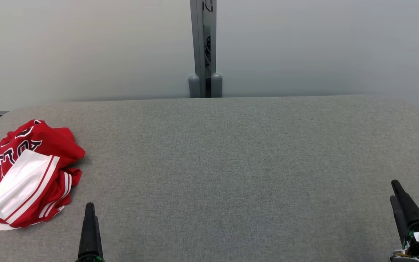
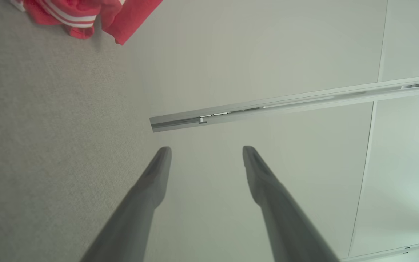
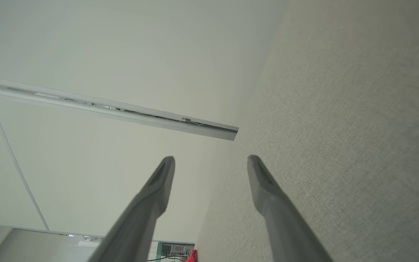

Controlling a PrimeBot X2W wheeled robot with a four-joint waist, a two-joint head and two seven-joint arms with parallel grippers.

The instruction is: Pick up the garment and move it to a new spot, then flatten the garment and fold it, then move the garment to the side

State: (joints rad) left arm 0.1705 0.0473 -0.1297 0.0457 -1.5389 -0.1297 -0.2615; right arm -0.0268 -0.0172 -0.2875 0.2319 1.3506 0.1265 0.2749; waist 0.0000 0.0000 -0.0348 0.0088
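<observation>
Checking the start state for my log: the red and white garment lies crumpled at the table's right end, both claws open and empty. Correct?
No. The head view shows the garment crumpled at the left end of the table, not the right. The left claw and right claw are open and empty, as stated.

The garment (image 1: 27, 174) runs off the head view's left edge, its dark lettering (image 1: 8, 155) crumpled past reading. My left end effector (image 1: 90, 208) shows edge-on, one finger hiding the other, base cropped.
</observation>
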